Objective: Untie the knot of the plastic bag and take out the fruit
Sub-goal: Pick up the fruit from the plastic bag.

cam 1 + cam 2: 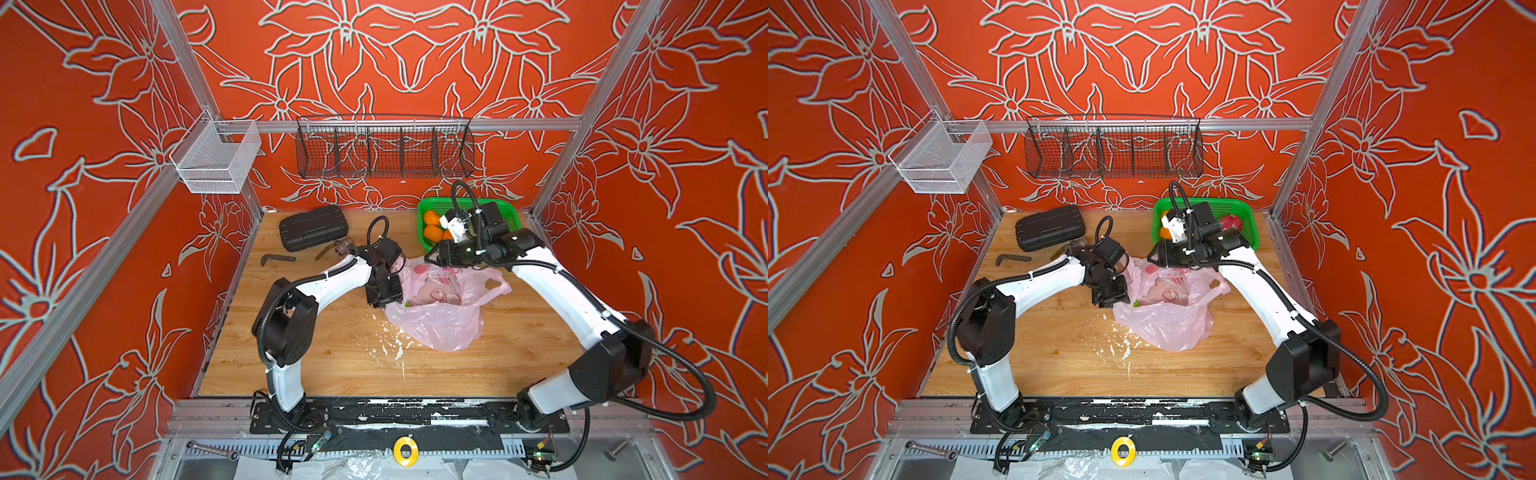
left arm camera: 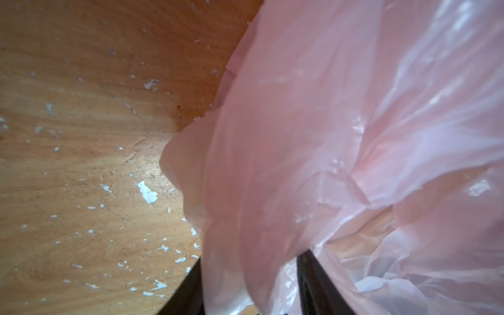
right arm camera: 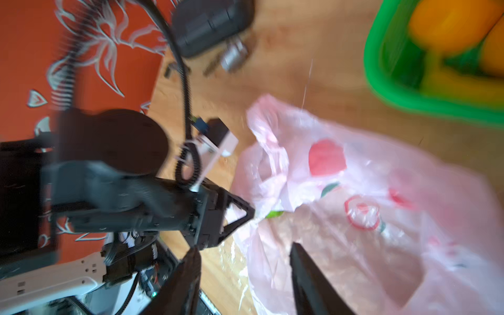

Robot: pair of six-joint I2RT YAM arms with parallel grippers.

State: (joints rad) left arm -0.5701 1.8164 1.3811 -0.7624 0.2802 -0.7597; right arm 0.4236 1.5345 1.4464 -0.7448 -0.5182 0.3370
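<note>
The thin translucent pink plastic bag [image 1: 436, 328] lies in the middle of the wooden table [image 1: 316, 365]. Its long axis runs from the closed bottom, near the robot, to the mouth on the far side. I see no knot: the two handle loops [image 1: 473, 276] lie apart and the mouth gapes. The left gripper [image 1: 388, 301] stands at the left rim of the mouth with pink film between its fingers [image 2: 313, 281], but I cannot tell whether they pinch it. The right gripper [image 3: 245, 245] hovers at the far rim, its fingers apart, and I see nothing held in them. A small green piece of fruit [image 3: 274, 214] peeks out of the mouth just beside the left fingers, so I judge that the left arm is the nearer one. The green plastic basket [image 1: 428, 205] at the far right of the table holds oranges [image 1: 432, 218] and a pink dragon fruit [image 1: 1230, 223].
</note>
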